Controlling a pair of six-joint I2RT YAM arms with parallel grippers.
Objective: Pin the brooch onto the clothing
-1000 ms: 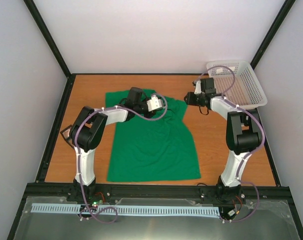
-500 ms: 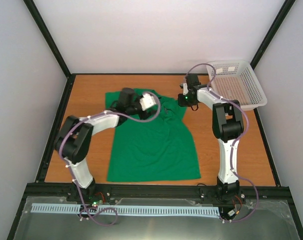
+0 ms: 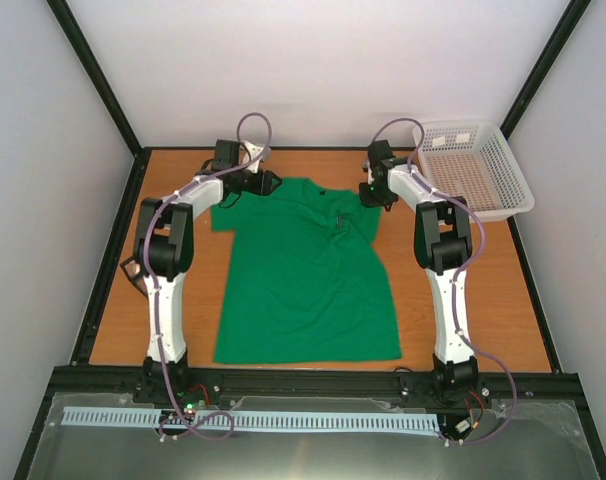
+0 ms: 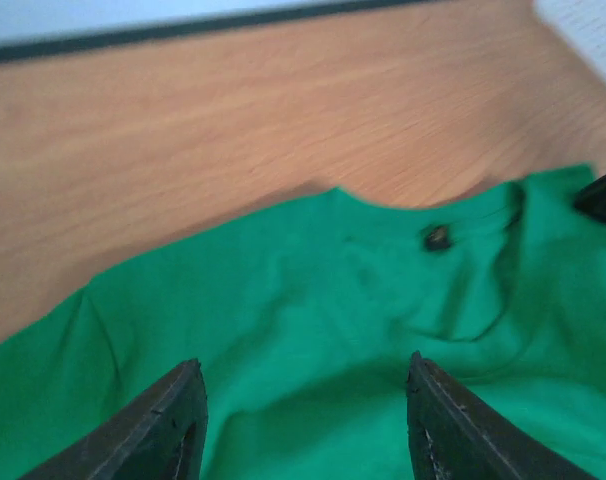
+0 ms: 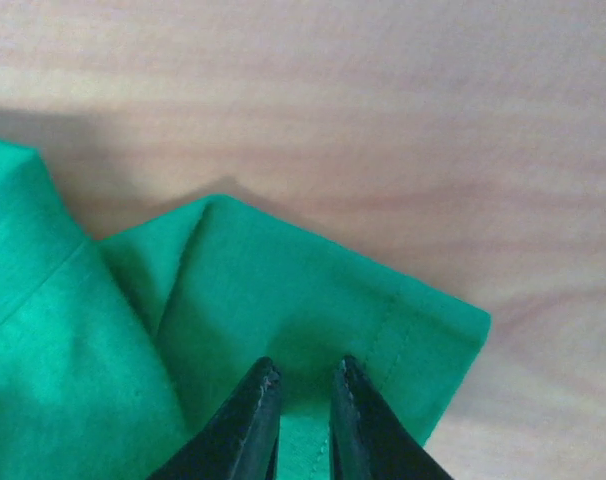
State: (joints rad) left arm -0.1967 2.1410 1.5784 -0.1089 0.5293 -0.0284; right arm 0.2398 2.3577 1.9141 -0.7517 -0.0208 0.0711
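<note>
Shirt spread flat on table; we cannot spot brooch, pinning not done. Left gripper open above shoulder; right gripper fingers nearly together at sleeve, grip unclear

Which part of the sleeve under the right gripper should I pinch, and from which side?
I'd pinch the sleeve's stitched hem near its free corner, bringing the right gripper in from the table side. That edge lies flat and juts out onto the wood, whereas the fabric further in is creased into a ridge.
</note>
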